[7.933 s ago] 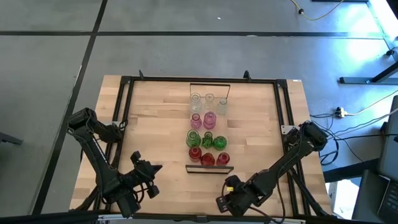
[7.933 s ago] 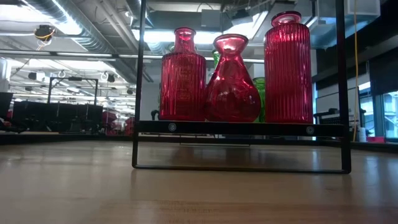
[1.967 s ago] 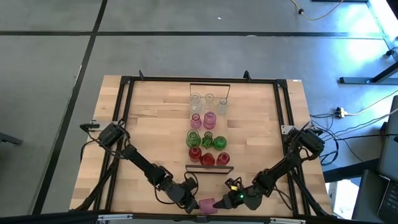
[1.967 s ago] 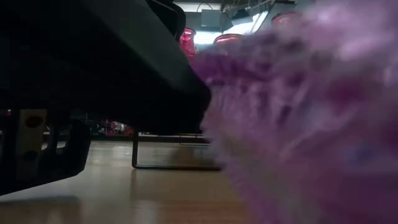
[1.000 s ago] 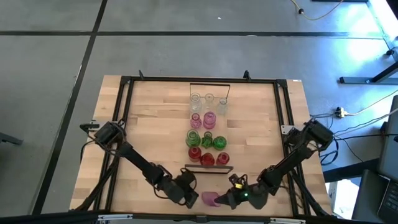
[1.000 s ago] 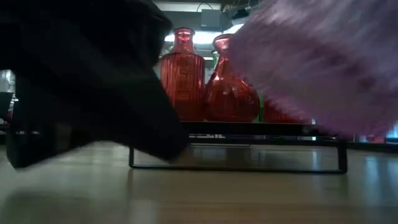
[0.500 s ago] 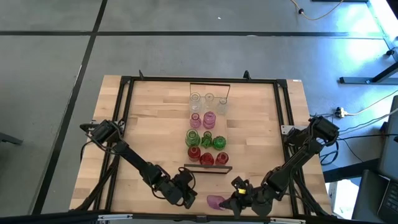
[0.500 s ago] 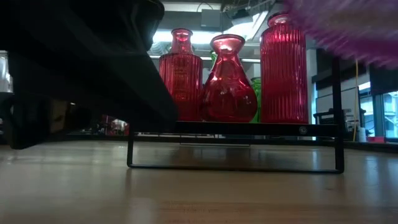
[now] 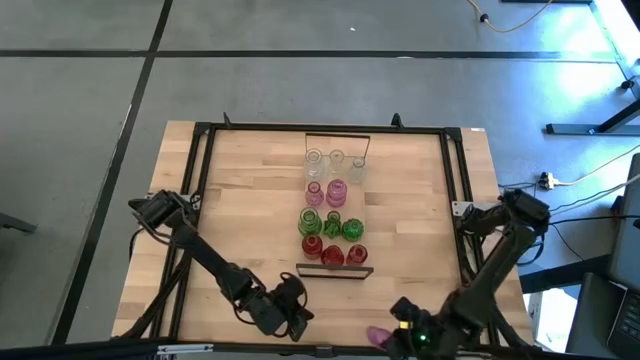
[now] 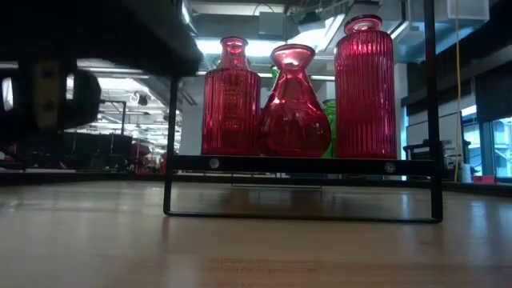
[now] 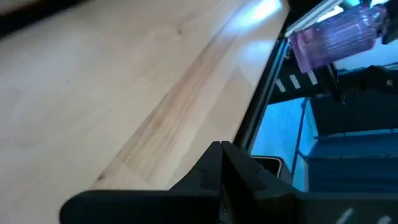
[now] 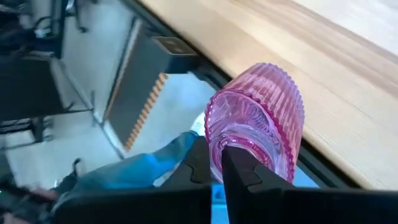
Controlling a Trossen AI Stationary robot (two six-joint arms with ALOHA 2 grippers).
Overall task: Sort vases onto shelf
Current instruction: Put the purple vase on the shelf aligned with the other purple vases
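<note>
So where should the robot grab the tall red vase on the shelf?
Probably around the straight ribbed body of the tall red vase, coming from its free side, away from the round red vase crowding its other side. It stands upright with even walls, so the fingers would sit flat.

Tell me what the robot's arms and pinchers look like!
Both arms are dark, almost black, thin and jointed, with black cables trailing along them. The left gripper ends in two flat dark fingers that narrow to a point. The right gripper looks the same, with a tiny green light glowing on its wrist.
</note>
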